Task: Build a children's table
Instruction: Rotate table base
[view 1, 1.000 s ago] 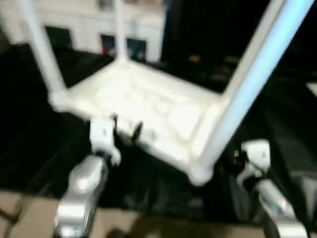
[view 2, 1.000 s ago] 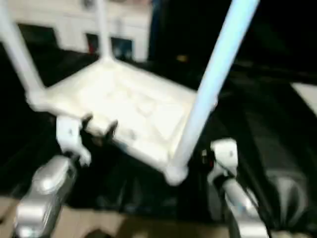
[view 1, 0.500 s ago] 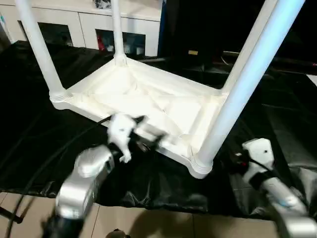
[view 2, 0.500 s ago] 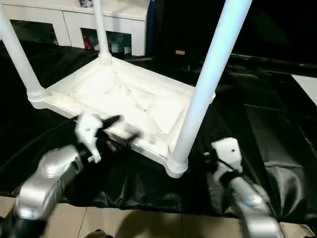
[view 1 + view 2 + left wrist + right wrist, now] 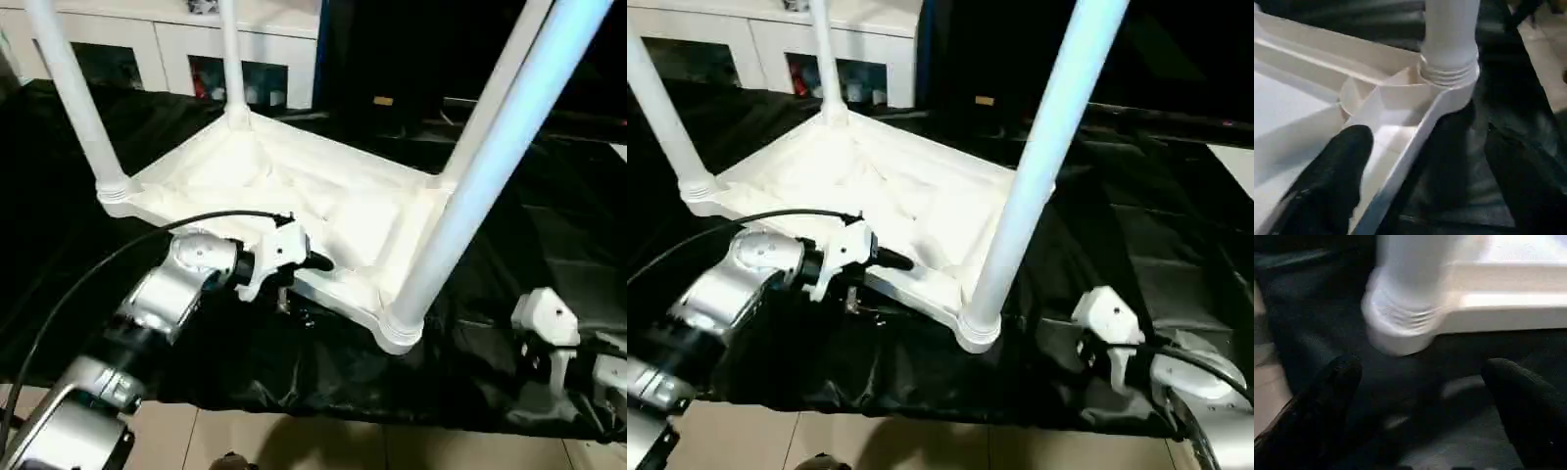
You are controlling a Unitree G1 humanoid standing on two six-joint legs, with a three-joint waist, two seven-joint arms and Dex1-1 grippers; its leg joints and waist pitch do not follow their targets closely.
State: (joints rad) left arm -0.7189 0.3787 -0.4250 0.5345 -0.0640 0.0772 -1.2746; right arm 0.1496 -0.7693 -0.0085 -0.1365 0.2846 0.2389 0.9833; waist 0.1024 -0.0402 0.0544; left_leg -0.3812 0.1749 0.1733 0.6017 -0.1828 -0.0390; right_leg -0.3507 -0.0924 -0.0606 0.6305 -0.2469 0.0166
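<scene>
Since a moment ago our left gripper [image 5: 1420,186] has swung in to straddle the table top's near edge, one finger [image 5: 1332,181] over the ribbed underside, spread and clamping nothing. Our right gripper [image 5: 1420,406] has slid outward, gaping and empty, facing the near corner leg [image 5: 470,196]. We see the white table [image 5: 294,196] upside down on black sheeting [image 5: 549,225], legs up. Floor [image 5: 294,446] lies beyond the sheet's near edge.

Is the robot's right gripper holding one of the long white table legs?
No, the right gripper is open with nothing between its black fingers, clear of the long white plastic tube leg of the upside-down white plastic table.
</scene>
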